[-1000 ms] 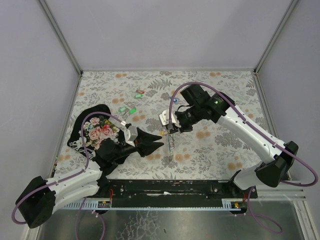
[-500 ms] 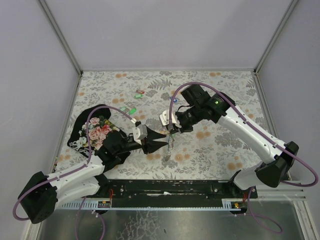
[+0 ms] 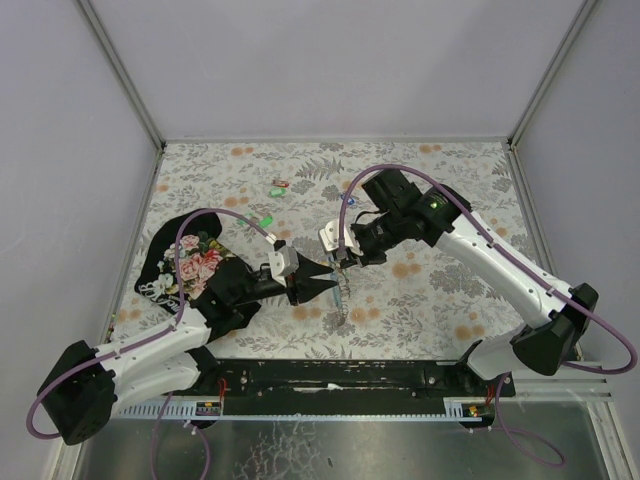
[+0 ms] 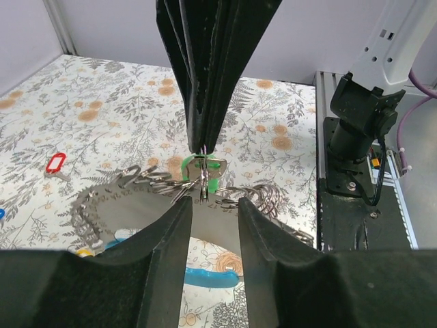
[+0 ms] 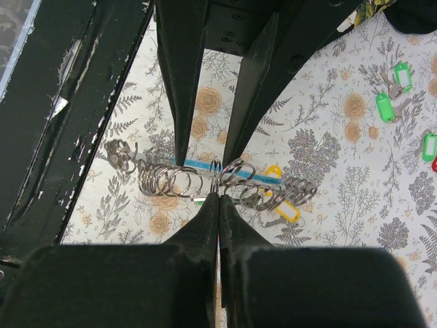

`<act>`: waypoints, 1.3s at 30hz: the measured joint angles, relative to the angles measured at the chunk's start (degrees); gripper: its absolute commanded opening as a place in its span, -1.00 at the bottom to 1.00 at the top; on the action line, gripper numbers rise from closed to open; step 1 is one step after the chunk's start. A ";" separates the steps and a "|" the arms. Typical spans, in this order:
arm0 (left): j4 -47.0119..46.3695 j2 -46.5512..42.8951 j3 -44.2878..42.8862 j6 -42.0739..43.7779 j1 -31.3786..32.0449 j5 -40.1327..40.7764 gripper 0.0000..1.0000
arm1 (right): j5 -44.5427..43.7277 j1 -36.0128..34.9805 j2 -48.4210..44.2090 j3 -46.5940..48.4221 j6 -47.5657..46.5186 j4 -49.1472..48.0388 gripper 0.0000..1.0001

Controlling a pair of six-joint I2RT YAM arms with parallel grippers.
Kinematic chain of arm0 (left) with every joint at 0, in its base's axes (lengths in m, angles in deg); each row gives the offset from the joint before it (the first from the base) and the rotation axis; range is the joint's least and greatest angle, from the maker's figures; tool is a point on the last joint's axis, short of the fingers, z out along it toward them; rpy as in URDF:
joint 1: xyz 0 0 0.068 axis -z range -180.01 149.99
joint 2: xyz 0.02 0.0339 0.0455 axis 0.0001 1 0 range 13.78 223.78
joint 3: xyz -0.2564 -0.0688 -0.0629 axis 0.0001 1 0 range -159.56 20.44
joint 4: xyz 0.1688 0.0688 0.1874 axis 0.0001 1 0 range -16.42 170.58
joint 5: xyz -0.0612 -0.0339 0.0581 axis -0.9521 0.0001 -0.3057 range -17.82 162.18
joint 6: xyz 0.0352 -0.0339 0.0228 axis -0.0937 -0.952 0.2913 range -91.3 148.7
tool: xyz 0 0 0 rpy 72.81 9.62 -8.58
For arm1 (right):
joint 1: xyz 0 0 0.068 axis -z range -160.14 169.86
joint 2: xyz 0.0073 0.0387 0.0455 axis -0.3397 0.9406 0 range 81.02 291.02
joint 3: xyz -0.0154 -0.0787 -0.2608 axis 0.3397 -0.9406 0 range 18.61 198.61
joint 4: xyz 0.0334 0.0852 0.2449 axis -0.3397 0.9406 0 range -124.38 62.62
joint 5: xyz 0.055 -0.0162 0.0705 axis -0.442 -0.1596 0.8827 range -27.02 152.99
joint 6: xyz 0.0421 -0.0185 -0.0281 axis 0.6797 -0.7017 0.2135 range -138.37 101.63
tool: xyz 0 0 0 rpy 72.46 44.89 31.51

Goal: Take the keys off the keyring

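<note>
Keyring (image 3: 344,296) first: the floppy grey strap with its blue section is near the middle of the table (image 3: 450,170), a little toward 6 o'clock in the overhead view. It shows there as a thin strip running straight down from the right gripper (image 3: 343,262). That gripper's fingers are pressed together. The right wrist view shows them meeting on one of the wire rings strung in a row along the strap. The green key (image 4: 190,164) sits right behind the pinch point in the left wrist view, its plastic tag showing on both sides of the clamped ring. Whether the tag touches the fingers I cannot tell.

The left gripper (image 3: 325,288) reaches in from 9 o'clock, its tips just beside the strap. Its fingers (image 4: 171,232) are spread and grip nothing — the pinched ring and the green tag line up with the gap between them, just ahead of the tips.

A black floral cloth (image 3: 195,262) lies at the 9 o'clock side of the table, partly under the left arm. A loose green tag (image 3: 266,220) rests on the table at about 11 o'clock from the left gripper, well apart from the strap. In the left wrist view a red tag (image 4: 54,164) lies flat out at 9 o'clock. In the right wrist view a yellow tag (image 5: 283,213) shows by the rings, at about 4 o'clock from the closed fingertips.
</note>
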 measured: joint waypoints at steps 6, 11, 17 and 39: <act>0.11 0.17 -0.61 0.13 0.00 -0.02 -0.51 | 0.02 0.00 -0.50 -0.11 -0.02 -0.02 -1.00; 0.70 0.70 -1.16 0.11 0.00 0.00 -0.57 | 0.04 0.00 -0.83 -0.22 -0.15 -0.02 -1.00; 0.96 0.76 -1.68 -0.13 0.00 0.85 -0.62 | 0.02 0.00 -0.83 -0.66 -0.17 -0.04 -1.00; 0.79 -0.15 -1.64 -1.68 0.00 2.14 -0.66 | 0.02 0.00 -0.83 -0.76 -0.15 -0.04 -1.00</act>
